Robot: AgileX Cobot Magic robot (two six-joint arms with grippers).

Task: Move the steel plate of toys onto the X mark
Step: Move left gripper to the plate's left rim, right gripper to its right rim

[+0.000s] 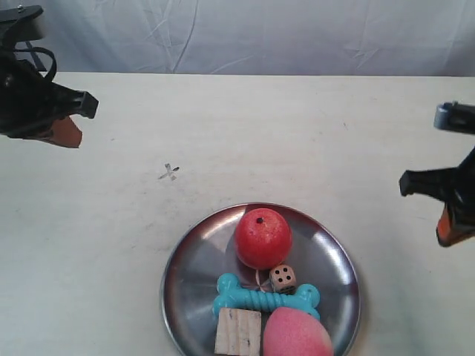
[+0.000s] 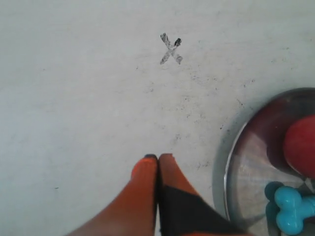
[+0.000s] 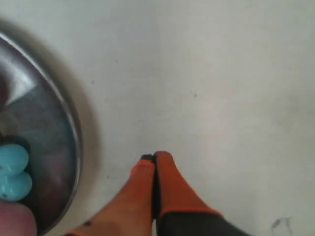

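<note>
The steel plate rests at the table's near middle, holding a red apple-like ball, a small die, a turquoise bone, a wooden block and a pink egg. The X mark lies up and left of the plate, apart from it. My left gripper is shut and empty, hovering to the left of the X mark. My right gripper is shut and empty beside the plate, apart from it. Each arm hangs at one side of the exterior view.
A wrinkled grey cloth backdrop runs behind the table's far edge. The pale tabletop carries faint scuffs. The plate's near edge is cut off by the exterior view's bottom border.
</note>
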